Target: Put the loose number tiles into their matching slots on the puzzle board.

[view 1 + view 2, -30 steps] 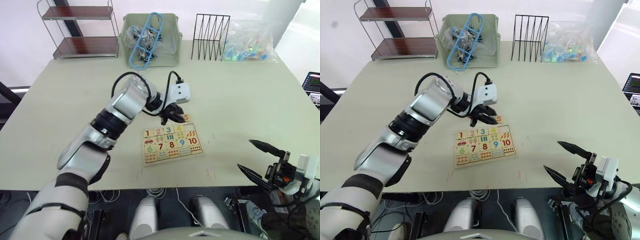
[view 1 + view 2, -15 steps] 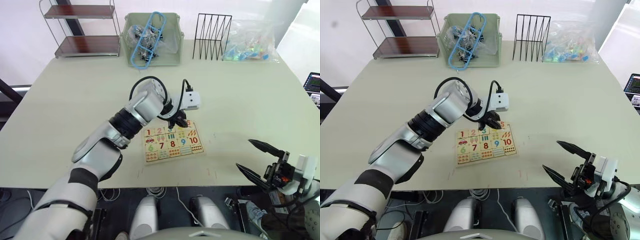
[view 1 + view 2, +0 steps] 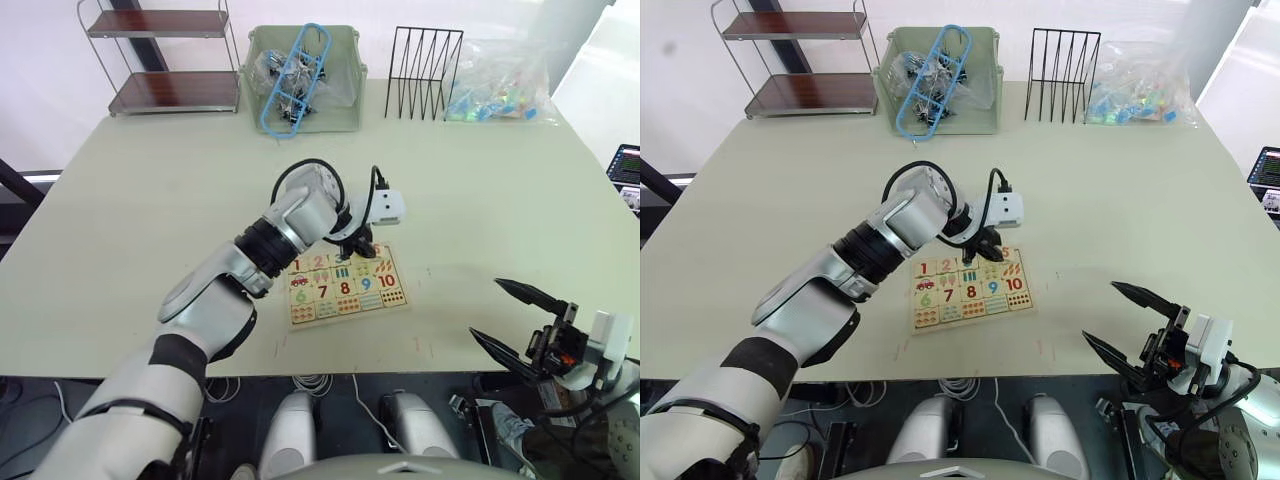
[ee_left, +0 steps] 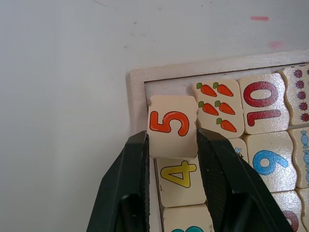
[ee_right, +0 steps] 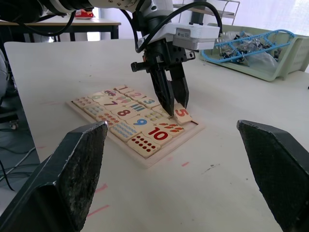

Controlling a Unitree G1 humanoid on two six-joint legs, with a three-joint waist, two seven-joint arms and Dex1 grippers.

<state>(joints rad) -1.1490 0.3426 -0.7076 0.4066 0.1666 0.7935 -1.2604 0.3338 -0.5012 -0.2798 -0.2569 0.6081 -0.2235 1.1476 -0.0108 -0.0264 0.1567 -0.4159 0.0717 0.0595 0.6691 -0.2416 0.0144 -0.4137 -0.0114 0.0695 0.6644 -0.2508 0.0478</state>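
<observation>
Your left gripper [image 4: 172, 145] has its jaws pinching the 5 tile [image 4: 171, 124] by two opposite sides, over the corner slot [image 4: 166, 89] at the end of the puzzle board's [image 3: 345, 285] top row. The tile sits tilted, overlapping the rim and the 4 tile [image 4: 179, 177]. Bare surface [image 3: 480, 180] lies open just beyond that corner. Your right gripper [image 3: 520, 320], jaws spread wide, hangs well apart over the surface, close to its near edge.
</observation>
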